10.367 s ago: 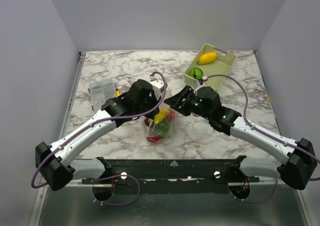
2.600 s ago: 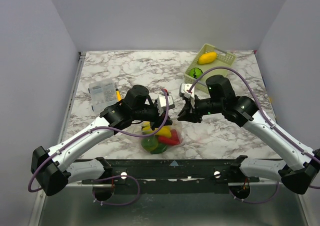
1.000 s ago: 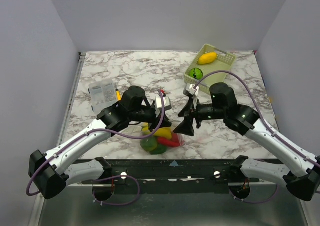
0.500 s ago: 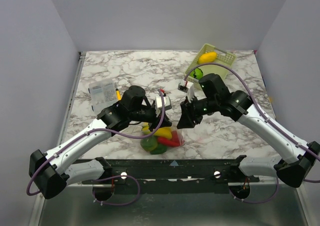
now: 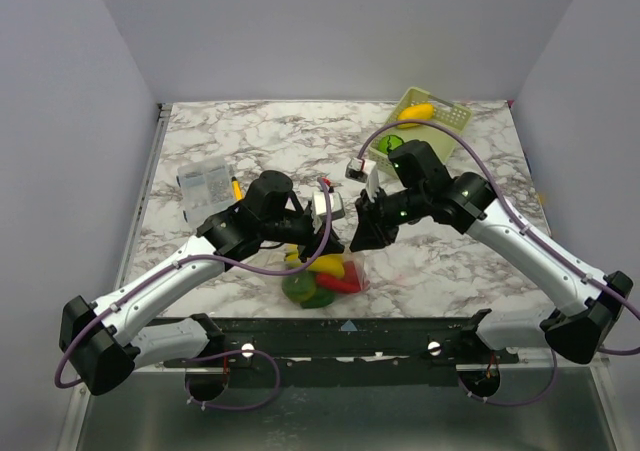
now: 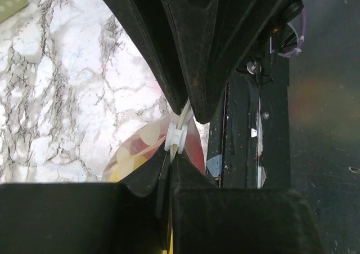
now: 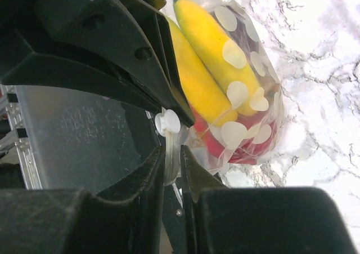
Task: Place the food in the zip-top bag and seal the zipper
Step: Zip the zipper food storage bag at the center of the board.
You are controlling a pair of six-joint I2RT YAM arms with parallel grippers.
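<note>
the zip-top bag (image 5: pixel 352 269) lies at the near middle of the table (image 5: pixel 250 141), belly down with the food (image 5: pixel 320 277) inside, banana (image 7: pixel 208 68) over red pepper (image 7: pixel 224 148), and its mouth lifted, which looks meant to let you run the seal

the zipper (image 7: pixel 169 152) stands as a taut strip between both arms, a white slider (image 7: pixel 167 121) on it

your left gripper (image 6: pixel 170 172) is clamped tight on the strip, seemingly to anchor it

your right gripper (image 7: pixel 170 172) has its jaws down to a slit, closing on the strip just beside the slider

a yellow piece (image 5: pixel 414 115) and a green piece (image 5: pixel 393 144) lie in the basket (image 5: pixel 455 119), well apart from the bag
</note>
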